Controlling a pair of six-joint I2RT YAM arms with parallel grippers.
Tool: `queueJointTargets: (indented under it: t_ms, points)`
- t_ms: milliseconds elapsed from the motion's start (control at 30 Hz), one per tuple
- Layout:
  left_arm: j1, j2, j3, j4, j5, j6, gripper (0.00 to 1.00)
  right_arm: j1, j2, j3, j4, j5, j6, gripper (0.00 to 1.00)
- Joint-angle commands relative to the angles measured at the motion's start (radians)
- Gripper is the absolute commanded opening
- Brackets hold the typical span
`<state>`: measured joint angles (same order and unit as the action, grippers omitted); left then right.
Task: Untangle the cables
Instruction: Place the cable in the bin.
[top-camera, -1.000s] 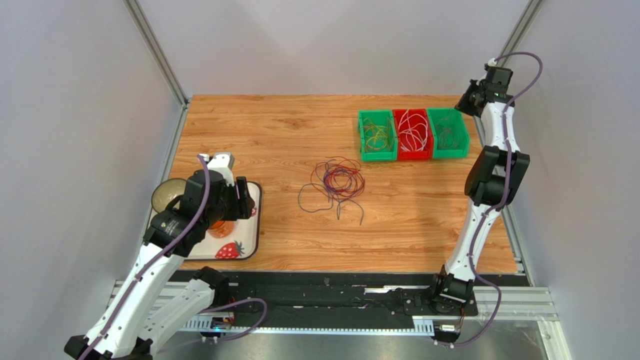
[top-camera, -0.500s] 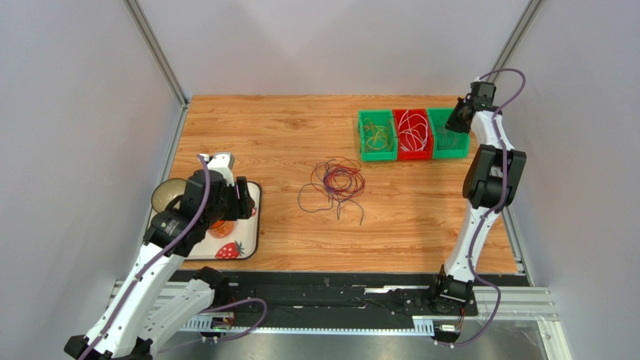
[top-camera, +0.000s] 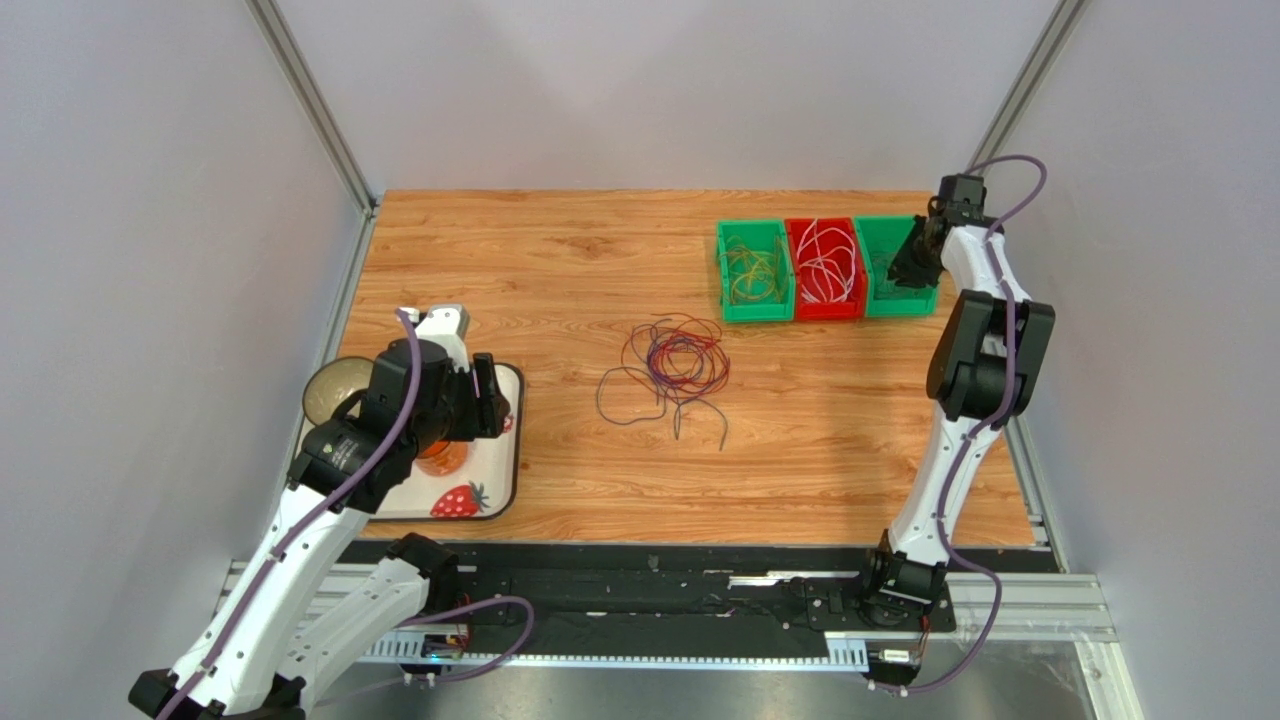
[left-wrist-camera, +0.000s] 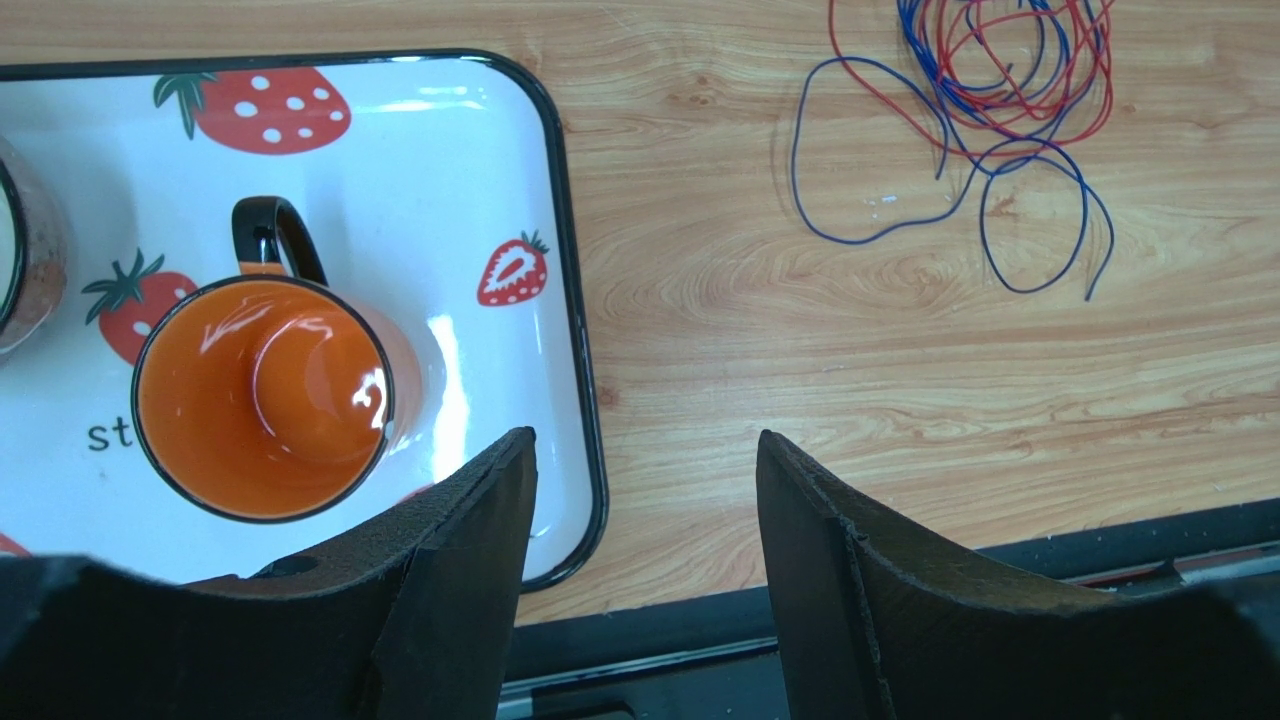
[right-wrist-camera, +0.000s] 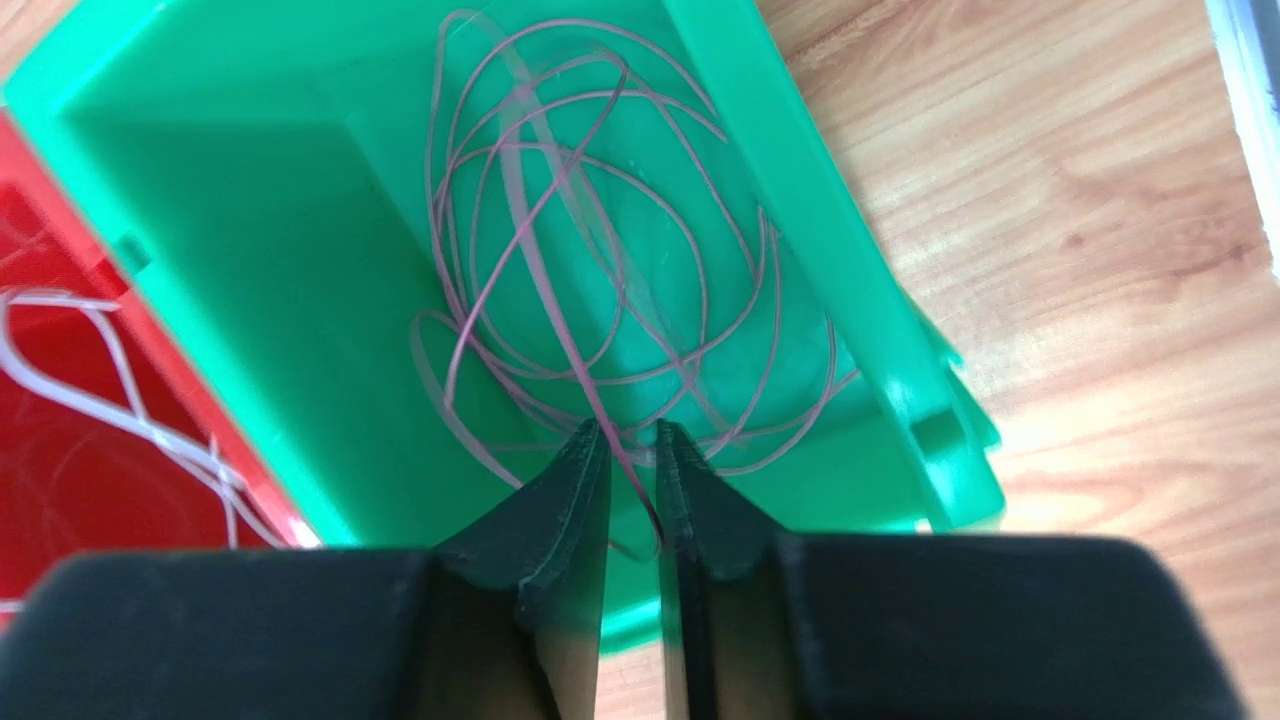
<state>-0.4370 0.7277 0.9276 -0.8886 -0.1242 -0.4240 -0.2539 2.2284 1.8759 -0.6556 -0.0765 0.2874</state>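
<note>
Right jaws ajar above green bin (right-wrist-camera: 226, 285), perhaps astride its cables (right-wrist-camera: 601, 285).

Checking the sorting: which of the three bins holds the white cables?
The red bin, in the middle; the left green bin holds yellowish cables, the right green bin purplish.

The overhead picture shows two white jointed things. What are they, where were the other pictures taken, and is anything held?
Those are two robot arms, bolted at the table's near edge; each ends in a two-finger gripper. The overhead camera looks down on everything; the other two ride on the wrists, looking past the fingers. On the wood lie a tangle of thin cables, three small bins, and a tray with an orange mug. The left gripper hangs open above the tray's edge, holding nothing. The right gripper is over the right-hand green bin, jaws slightly apart above pinkish wires, apparently gripping none.
</note>
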Motion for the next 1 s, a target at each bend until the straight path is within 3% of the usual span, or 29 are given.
queueJointTargets:
  t_ms: [0, 133, 200, 467, 833, 967]
  points:
    - [0.004, -0.011, -0.006, 0.027, 0.006, 0.011, 0.64, -0.001, -0.125, 0.045, -0.030, -0.005, 0.012, 0.23]
    - [0.004, -0.013, -0.006, 0.027, 0.006, 0.011, 0.64, 0.002, -0.162, 0.103, -0.106, -0.008, 0.010, 0.31]
    - [0.004, -0.017, -0.006, 0.027, 0.006, 0.011, 0.64, 0.004, -0.177, 0.135, -0.137, 0.000, 0.007, 0.40]
    - [0.004, -0.022, -0.006, 0.025, 0.003, 0.010, 0.64, 0.005, -0.315, 0.152, -0.257, 0.044, 0.007, 0.47]
    - [0.004, 0.042, 0.005, 0.042, 0.055, -0.001, 0.64, 0.048, -0.660, -0.173, -0.150, -0.051, 0.091, 0.48]
    - [0.004, 0.099, -0.016, 0.111, 0.174, -0.048, 0.64, 0.107, -0.763, -0.297, -0.145, -0.048, 0.094, 0.47]
